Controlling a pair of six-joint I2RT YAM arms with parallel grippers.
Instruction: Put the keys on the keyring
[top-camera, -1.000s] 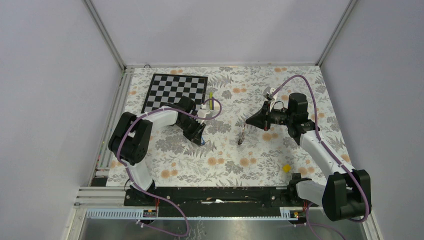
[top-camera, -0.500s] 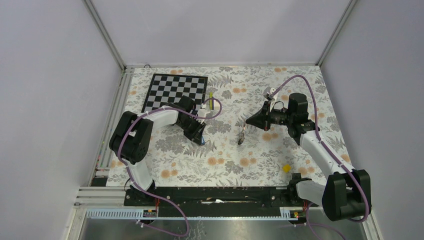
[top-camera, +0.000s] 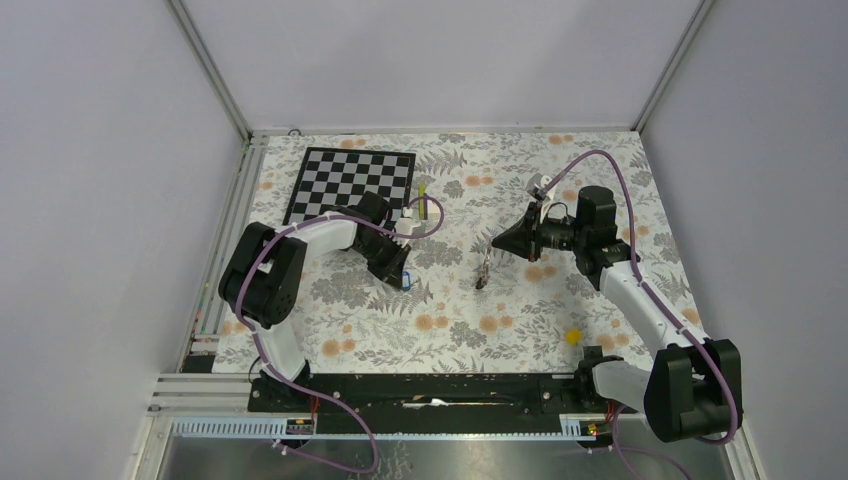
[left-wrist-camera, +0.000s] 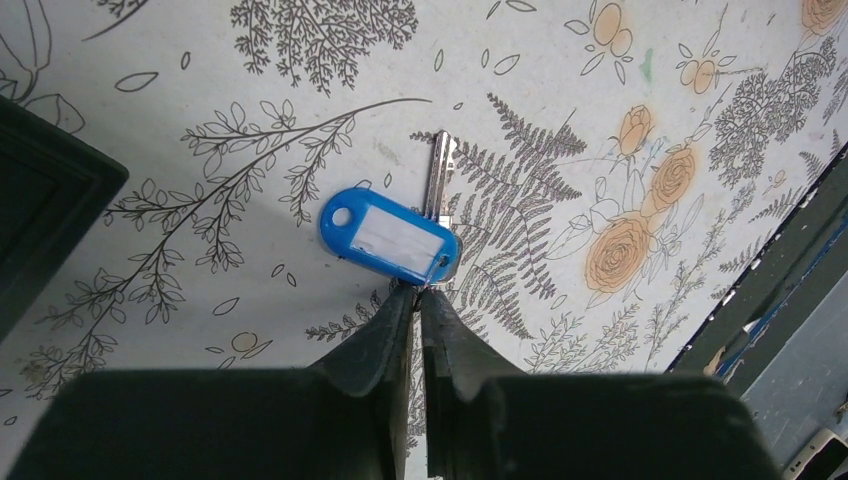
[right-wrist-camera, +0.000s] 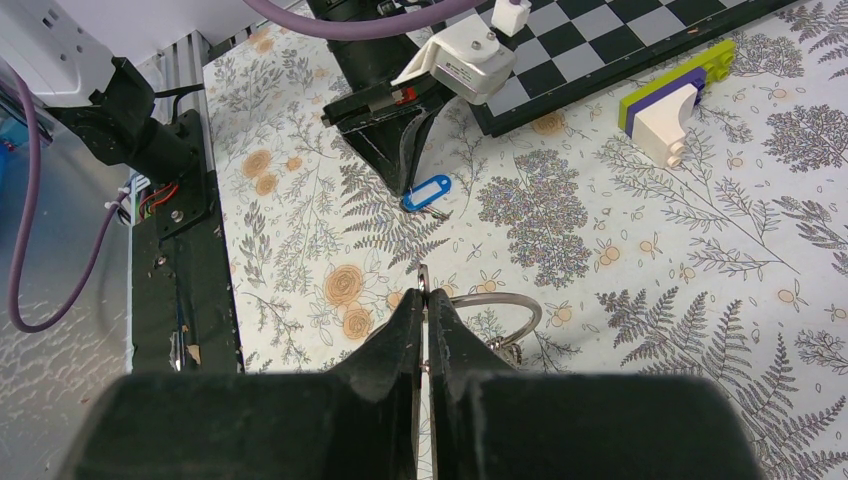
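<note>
A silver key (left-wrist-camera: 438, 175) with a bright blue tag (left-wrist-camera: 388, 235) lies flat on the floral cloth, also visible as the blue tag (right-wrist-camera: 427, 193) in the right wrist view. My left gripper (left-wrist-camera: 420, 292) is down at the tag's right end, with its jaws pinched together on the small wire loop there. From above, the left gripper (top-camera: 404, 278) sits left of centre. My right gripper (right-wrist-camera: 425, 298) is shut on the keyring (right-wrist-camera: 520, 305), whose thin silver wire curves out to the right of the fingers. The keyring (top-camera: 483, 268) hangs well above the cloth. A small dark thing, likely a black-headed key, hangs from it.
A chessboard (top-camera: 350, 183) lies at the back left. Beside it stands a green, purple and white brick stack (right-wrist-camera: 670, 110). A small yellow block (top-camera: 573, 337) lies at the near right. A metal rail (top-camera: 235, 215) runs along the table's left edge.
The left gripper's jaws have closed in at the end of the blue tag. The right arm and the keyring have not moved.
</note>
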